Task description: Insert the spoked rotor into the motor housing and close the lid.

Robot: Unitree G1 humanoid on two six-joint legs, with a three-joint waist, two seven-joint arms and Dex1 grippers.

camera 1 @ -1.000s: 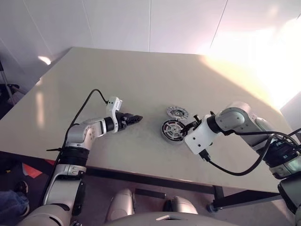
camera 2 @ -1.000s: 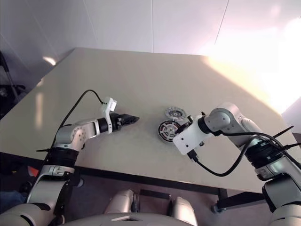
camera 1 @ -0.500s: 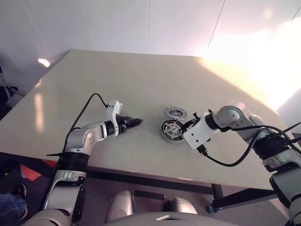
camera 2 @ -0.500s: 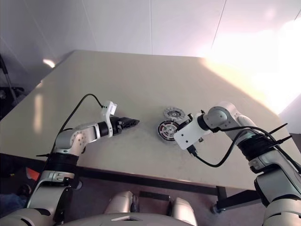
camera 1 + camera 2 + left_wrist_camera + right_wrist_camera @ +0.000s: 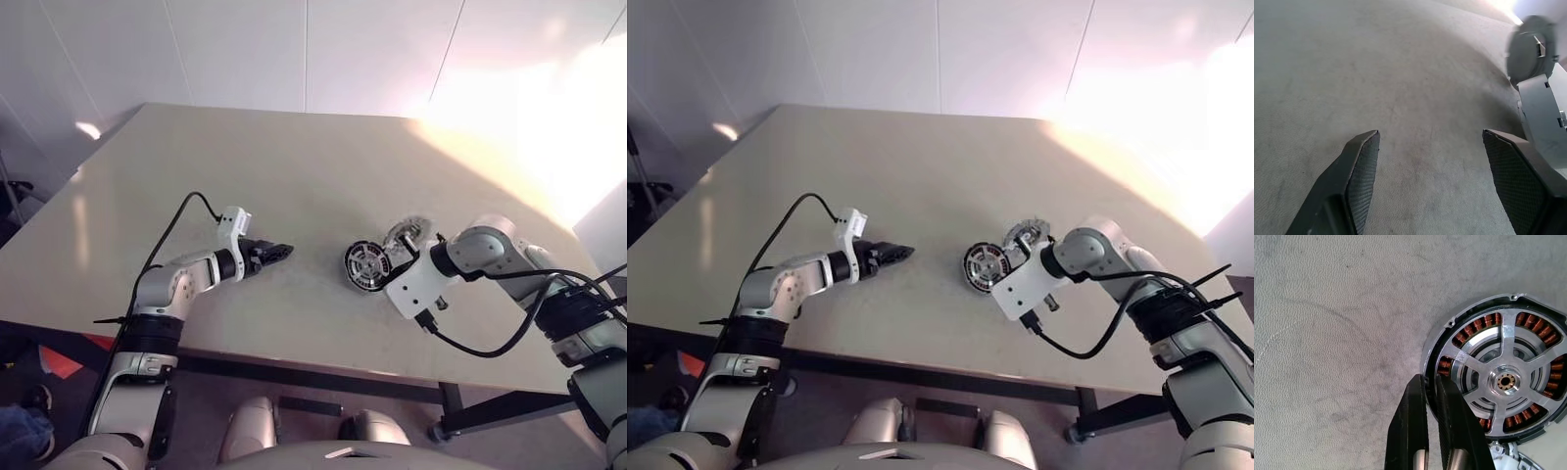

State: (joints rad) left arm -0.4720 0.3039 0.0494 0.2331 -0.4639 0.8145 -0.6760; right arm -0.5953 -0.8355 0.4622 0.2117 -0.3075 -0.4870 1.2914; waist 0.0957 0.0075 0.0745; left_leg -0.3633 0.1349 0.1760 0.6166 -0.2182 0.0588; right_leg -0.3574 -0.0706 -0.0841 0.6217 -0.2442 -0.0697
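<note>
Our right gripper (image 5: 1430, 378) was clenched on the rim of the motor housing (image 5: 1481, 324), one finger outside the wall and one just inside over the copper windings. The spoked rotor (image 5: 1506, 380) appeared to sit inside the cup already, its hub centred in the ring of windings. From the head views the housing looked tipped up on its edge near the front right of the tabletop (image 5: 294, 166). The lid (image 5: 408, 233) was just behind it, and we could not tell whether the two touched. Our left gripper (image 5: 1430, 133) hung released and empty above the bare tabletop, well apart from the parts.

We judged the step in hand to be steadying and squaring the housing before the lid went on. To do it well, we needed a light pinch so the inner finger did not scrape the windings. The cup had to lie flat before we let go, and the rotor had to sit level. The right gripper, already on the rim, seemed best placed to brace the housing.
</note>
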